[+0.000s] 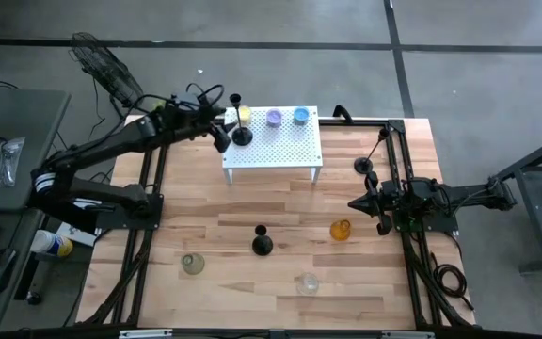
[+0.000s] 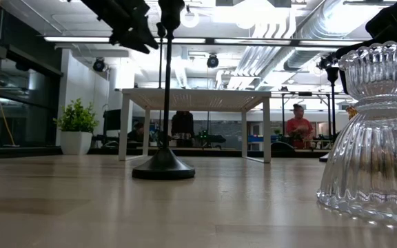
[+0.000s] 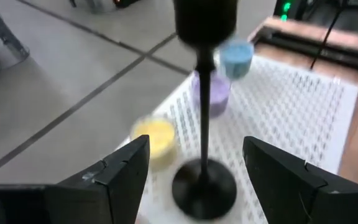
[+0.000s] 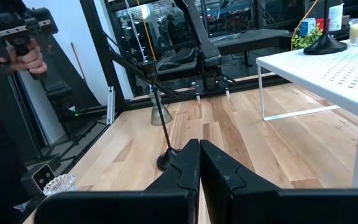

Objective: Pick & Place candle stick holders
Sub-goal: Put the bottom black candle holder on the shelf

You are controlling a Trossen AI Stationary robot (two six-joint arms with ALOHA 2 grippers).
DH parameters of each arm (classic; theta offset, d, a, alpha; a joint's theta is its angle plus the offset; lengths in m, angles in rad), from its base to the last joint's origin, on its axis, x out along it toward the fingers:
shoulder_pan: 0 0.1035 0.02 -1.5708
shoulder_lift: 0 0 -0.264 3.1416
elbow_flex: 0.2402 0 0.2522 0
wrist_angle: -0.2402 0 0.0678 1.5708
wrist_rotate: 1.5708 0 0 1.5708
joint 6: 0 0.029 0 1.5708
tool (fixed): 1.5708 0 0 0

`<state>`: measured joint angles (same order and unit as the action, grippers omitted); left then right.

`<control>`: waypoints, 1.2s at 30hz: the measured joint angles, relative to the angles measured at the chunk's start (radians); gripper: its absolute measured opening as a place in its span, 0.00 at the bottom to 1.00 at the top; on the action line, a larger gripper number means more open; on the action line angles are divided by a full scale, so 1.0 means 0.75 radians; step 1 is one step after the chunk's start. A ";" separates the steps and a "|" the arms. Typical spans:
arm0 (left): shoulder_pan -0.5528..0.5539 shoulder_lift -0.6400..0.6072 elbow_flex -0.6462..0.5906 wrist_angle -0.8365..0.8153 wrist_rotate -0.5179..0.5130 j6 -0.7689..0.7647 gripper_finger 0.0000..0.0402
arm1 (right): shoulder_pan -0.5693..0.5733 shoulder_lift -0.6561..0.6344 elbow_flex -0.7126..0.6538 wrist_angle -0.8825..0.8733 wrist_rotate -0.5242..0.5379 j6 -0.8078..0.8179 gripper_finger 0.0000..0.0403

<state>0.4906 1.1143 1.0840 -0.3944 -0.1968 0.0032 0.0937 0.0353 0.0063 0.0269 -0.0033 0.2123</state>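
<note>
A black candlestick [image 1: 241,133] stands by its round base on the white perforated stand [image 1: 290,151], beside a yellow cup [image 1: 244,114], a purple cup [image 1: 274,119] and a blue cup [image 1: 301,116]. My left gripper [image 1: 220,133] is open at the stand's left end. In the left wrist view [image 3: 194,168] its fingers stand on either side of the candlestick's stem [image 3: 205,106] without touching it. A second candlestick [image 1: 263,243] stands mid-table and a third [image 1: 363,167] at the right. My right gripper [image 1: 358,203] is shut and empty beside the amber cup [image 1: 341,229].
A pale green cup [image 1: 192,264] and a clear ribbed cup [image 1: 308,282] stand near the table's near edge; the clear one fills the low view's right [image 2: 374,138]. A potted plant [image 2: 77,124] stands at the table's far left corner, and people show in the room behind. A person's hand [image 4: 17,53] holds a device.
</note>
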 joint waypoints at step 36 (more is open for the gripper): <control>-0.988 -0.350 -0.846 0.614 -0.034 0.065 0.64 | 0.000 0.000 0.000 0.001 0.000 0.000 0.01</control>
<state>-0.2506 0.8517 0.4492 0.0660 -0.2226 0.0523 0.0937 0.0357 0.0063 0.0273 -0.0032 0.2123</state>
